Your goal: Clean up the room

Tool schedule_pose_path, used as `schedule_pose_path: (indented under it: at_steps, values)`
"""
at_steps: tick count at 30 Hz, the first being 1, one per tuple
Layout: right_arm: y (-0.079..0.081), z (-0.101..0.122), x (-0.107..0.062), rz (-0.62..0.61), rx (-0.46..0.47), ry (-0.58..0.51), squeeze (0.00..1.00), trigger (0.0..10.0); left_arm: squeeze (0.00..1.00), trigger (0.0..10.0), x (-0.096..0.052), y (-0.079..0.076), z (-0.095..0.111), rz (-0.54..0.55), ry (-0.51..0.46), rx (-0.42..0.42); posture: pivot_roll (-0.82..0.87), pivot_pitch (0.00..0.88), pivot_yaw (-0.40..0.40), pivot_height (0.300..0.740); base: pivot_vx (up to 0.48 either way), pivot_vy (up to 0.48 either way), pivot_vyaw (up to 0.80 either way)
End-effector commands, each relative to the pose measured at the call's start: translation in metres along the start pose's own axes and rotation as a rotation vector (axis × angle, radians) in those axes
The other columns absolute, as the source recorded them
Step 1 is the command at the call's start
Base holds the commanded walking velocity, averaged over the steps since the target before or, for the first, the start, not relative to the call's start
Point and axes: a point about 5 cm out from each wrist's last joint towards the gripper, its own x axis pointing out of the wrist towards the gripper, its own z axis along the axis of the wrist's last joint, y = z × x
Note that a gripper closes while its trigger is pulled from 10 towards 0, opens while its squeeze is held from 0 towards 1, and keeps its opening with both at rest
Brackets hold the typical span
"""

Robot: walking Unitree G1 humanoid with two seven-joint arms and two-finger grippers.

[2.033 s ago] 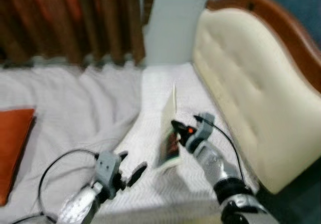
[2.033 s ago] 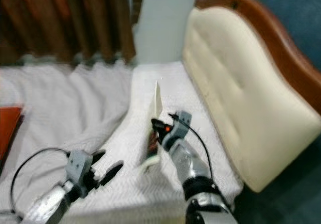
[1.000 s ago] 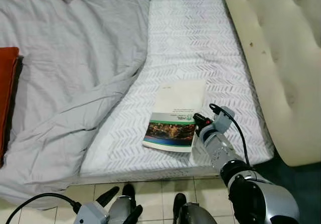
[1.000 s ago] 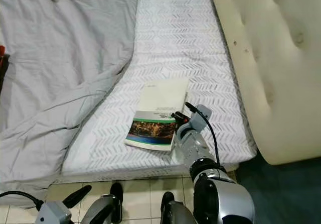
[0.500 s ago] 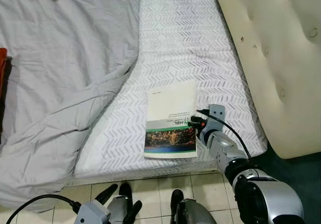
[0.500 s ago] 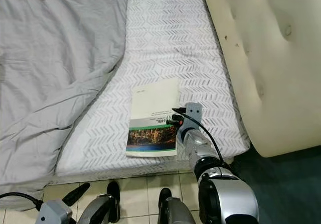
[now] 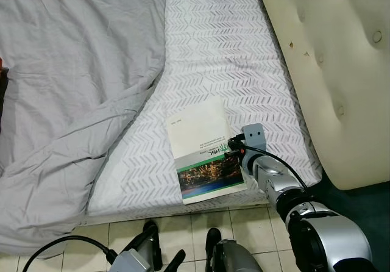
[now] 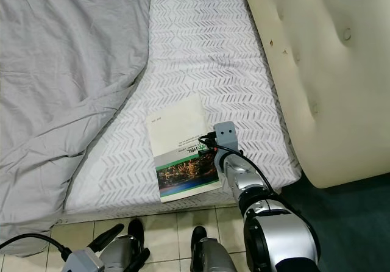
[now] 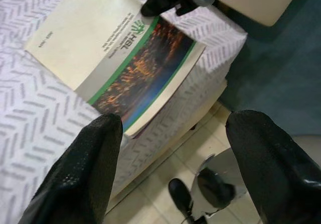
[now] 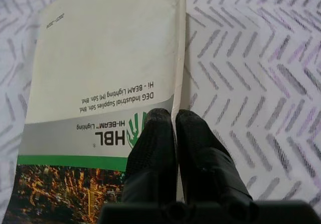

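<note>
Bed [image 7: 231,46]: patterned sheet, grey blanket [image 7: 67,89] bunched on its left.
Book [image 7: 204,153]: flat near the bed's front edge, corner overhanging.
Right hand [image 10: 174,121]: fingers pinched together at the book's right edge.
Left hand [image 9: 173,148]: spread wide, high over the floor.
Risk: a thin edge pinch may slip, dropping the book.

You have a paper booklet [image 7: 204,151] with smooth, faintly glossy cover, bed [image 7: 213,46] in matt woven chevron cloth, crumpled grey cloth duvet [image 7: 67,95], cream tufted leather-look headboard [image 7: 329,58], right hand [image 10: 173,121] fingers [image 10: 155,153] of black pebbled rubbery plastic, glossy tile floor [image 7: 183,229].
</note>
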Motion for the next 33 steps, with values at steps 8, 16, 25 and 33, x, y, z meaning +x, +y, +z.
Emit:
schedule_pose_path:
  at_steps: [8,16,25,33]
  values:
    - [-0.001,-0.011,-0.001,-0.055,0.244,0.028,0.00,0.0,0.00,10.0,-0.009,0.000,-0.006,0.004,0.031,0.014,0.24,0.491,-0.074,0.740,0.000,0.000,0.00]
    - [0.002,0.003,0.003,-0.050,0.361,-0.021,0.00,0.0,0.00,10.0,-0.010,0.000,-0.006,0.008,0.024,0.023,0.25,0.480,-0.076,0.740,0.000,0.000,0.00]
    - [0.011,0.022,0.008,-0.023,0.407,-0.064,0.00,0.0,0.00,10.0,-0.010,-0.001,-0.005,0.010,0.019,0.031,0.26,0.469,-0.081,0.740,0.000,0.000,0.00]
    - [0.012,0.012,0.007,-0.020,0.250,-0.013,0.00,7.1,0.00,10.0,-0.010,-0.004,-0.005,0.013,0.021,0.029,0.26,0.476,-0.088,0.740,0.000,0.000,0.00]
